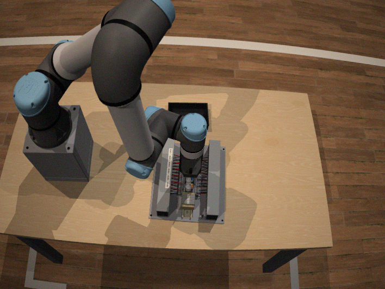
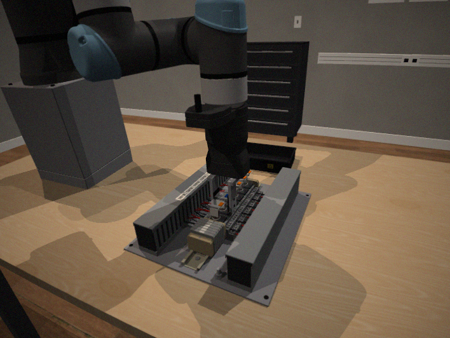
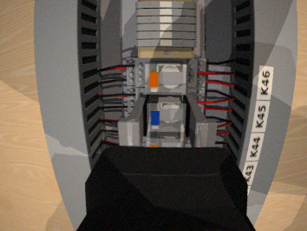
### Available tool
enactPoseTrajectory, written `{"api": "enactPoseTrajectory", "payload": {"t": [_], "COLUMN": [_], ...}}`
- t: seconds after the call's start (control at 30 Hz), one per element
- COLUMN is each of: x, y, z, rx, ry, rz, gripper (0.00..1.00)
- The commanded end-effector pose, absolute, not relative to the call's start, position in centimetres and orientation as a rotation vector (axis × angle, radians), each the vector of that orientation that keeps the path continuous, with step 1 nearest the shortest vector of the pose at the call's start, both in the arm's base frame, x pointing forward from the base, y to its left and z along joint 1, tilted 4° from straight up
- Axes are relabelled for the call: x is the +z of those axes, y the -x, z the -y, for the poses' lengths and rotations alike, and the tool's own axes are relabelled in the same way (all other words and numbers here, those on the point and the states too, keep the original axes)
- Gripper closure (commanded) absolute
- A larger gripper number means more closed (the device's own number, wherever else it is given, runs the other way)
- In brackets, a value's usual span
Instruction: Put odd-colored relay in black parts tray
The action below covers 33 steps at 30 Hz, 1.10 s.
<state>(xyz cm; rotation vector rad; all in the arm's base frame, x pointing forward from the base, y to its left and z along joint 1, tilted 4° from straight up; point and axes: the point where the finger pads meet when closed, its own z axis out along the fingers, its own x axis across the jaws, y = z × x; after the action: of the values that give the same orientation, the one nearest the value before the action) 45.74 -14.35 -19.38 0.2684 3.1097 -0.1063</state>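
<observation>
Two grey ducts wall in the relay row.

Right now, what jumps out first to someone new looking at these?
The big arm swinging over the table, its claw down in the middle of the grey relay panel, shut on a relay in the row. Between the claw's fingers, one blue button stands out beside an orange button. The black tray sits just behind the panel.
</observation>
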Motion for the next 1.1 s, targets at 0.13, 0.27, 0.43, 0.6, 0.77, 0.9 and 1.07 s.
{"api": "enactPoseTrajectory", "payload": {"t": [0.13, 0.27, 0.43, 0.6, 0.77, 0.9, 1.07], "x": [-19.21, -19.20, -19.20, -19.20, -19.20, -19.19, -19.19], "y": [-45.87, -45.91, -45.92, -45.93, -45.97, -46.00, -46.00], "z": [14.45, 14.46, 14.46, 14.46, 14.47, 14.47, 14.47], "rx": [-0.110, -0.109, -0.108, -0.108, -0.106, -0.105, -0.105], "ry": [-0.271, -0.272, -0.273, -0.273, -0.275, -0.277, -0.277], "rz": [-3.119, -3.132, -3.137, -3.139, -3.152, -3.162, -3.163], "gripper": [1.00, 1.00, 1.00, 1.00, 1.00, 1.00, 1.00]}}
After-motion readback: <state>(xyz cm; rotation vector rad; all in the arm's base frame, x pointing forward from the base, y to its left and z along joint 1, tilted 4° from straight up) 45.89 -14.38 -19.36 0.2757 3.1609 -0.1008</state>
